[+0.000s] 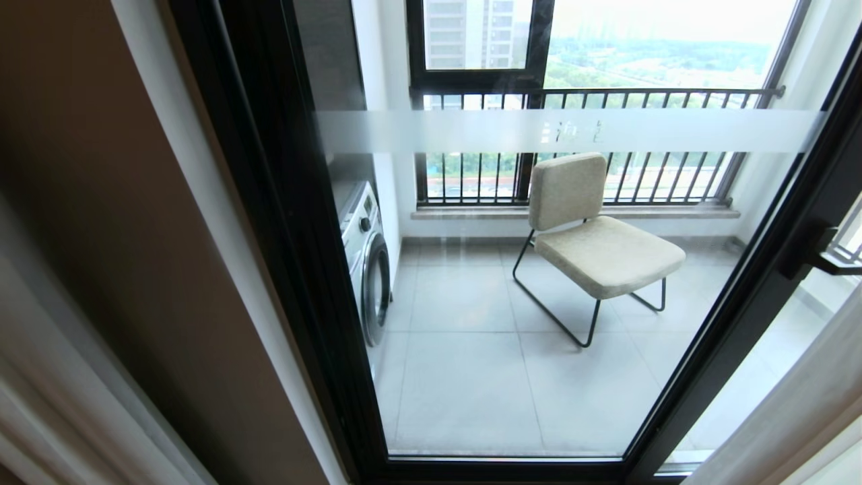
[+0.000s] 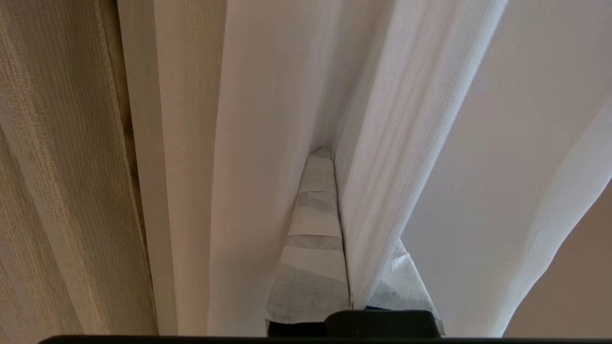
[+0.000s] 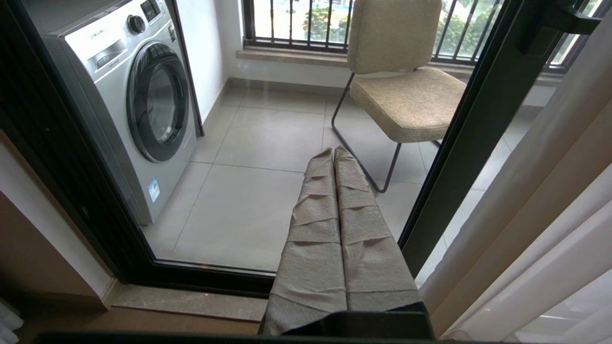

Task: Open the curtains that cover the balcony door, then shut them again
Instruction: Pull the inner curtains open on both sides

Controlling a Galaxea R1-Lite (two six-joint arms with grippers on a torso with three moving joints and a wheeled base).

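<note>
Straight ahead from the head camera, the balcony door [image 1: 283,222] fills the view: black frame, clear glass, frosted white band [image 1: 566,131] running across at mid height, black handle [image 1: 818,252] on the right-hand stile. Curtains are drawn off to both sides; a pale fold shows at the lower left edge [image 1: 40,417] and a white sheer at the lower right corner [image 1: 788,417]. Nothing hangs over the glass between them. Beyond it: grey tiled balcony floor [image 1: 471,377], padded beige chair [image 1: 592,236] on a thin black wire frame, silver front-loading washing machine [image 1: 367,263] against the left wall, black-railed outer window [image 1: 592,101]. Neither arm shows here. Left wrist camera: left end effector [image 2: 334,157], fingers wrapped in pale tape, closed with its tip pressed into a pleat of the thin white sheers [image 2: 267,143], folds lying on both sides of it; cannot tell whether fabric is pinched between the fingers. Thick beige-grey woven drape [image 2: 57,167] hangs just beside the sheers, coarse vertical ribbing. Right wrist camera: right end effector [image 3: 334,155], fingers wrapped in grey tape, pressed together and holding nothing, hangs before the door's lower glass; pale curtain folds [image 3: 535,215] stand beside it.
</note>
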